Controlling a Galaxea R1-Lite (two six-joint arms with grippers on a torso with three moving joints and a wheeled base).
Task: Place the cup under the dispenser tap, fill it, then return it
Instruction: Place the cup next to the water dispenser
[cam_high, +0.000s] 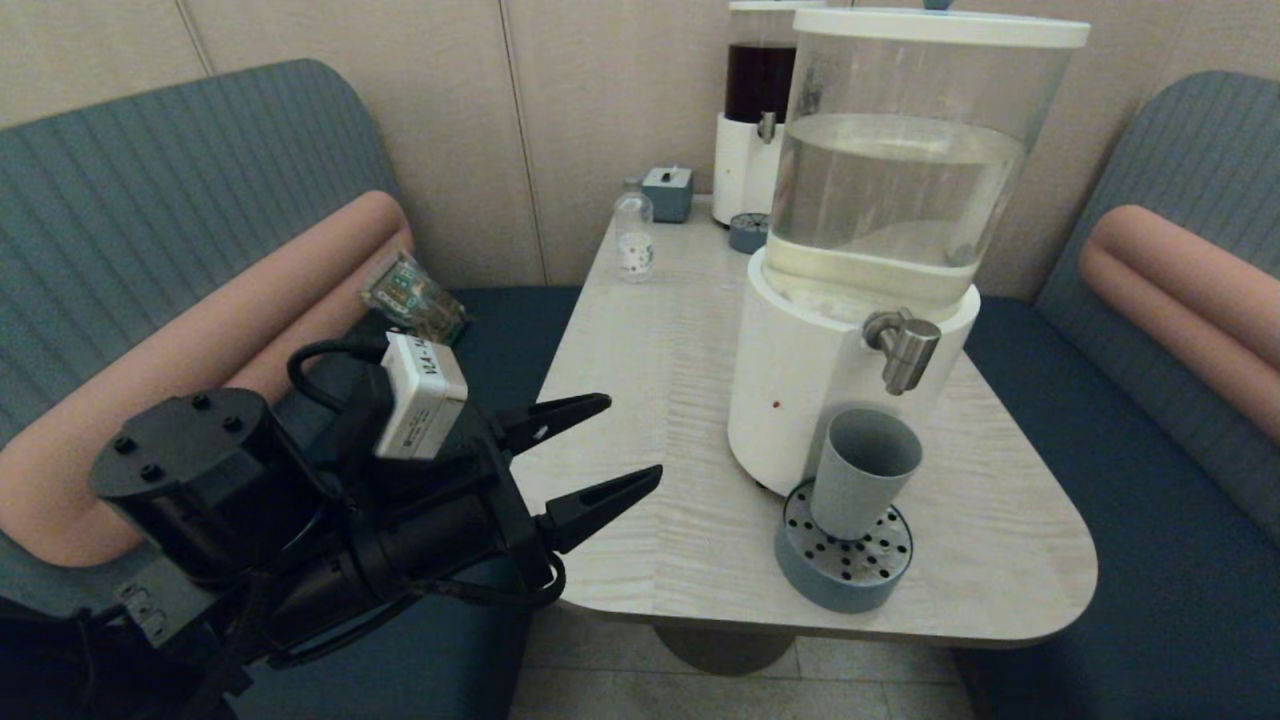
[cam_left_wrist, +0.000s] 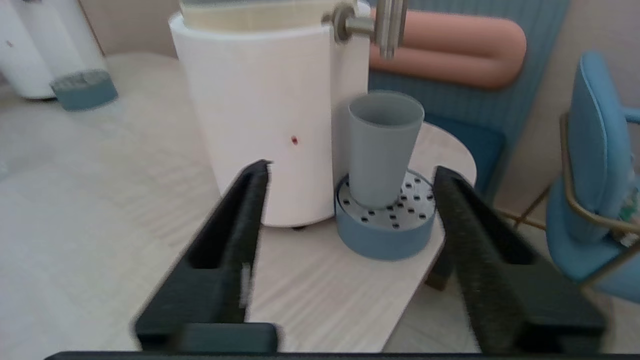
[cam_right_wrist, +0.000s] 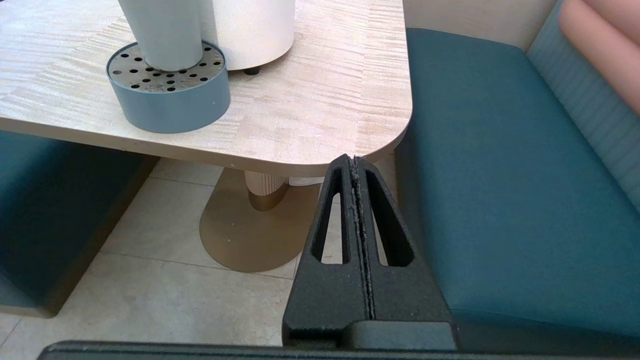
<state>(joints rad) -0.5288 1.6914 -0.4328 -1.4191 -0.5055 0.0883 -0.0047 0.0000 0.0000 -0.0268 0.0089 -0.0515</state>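
Cup upright on the perforated drip tray, directly below the tap of the big white-based dispenser, near the counter's front edge. Placement judged done. Fill level not visible: cup interior looks grey and dry from the head view, no stream at the spout, so filling probably not yet started or undecidable from here. Left hand released, fingers spread wide, hovering off the counter's left edge, aimed at the cup but well apart from it, holding nothing. Right hand clenched on nothing, parked low beside the counter's corner, over the floor by the bench seat. Remaining: working the tap, then carrying the cup back.
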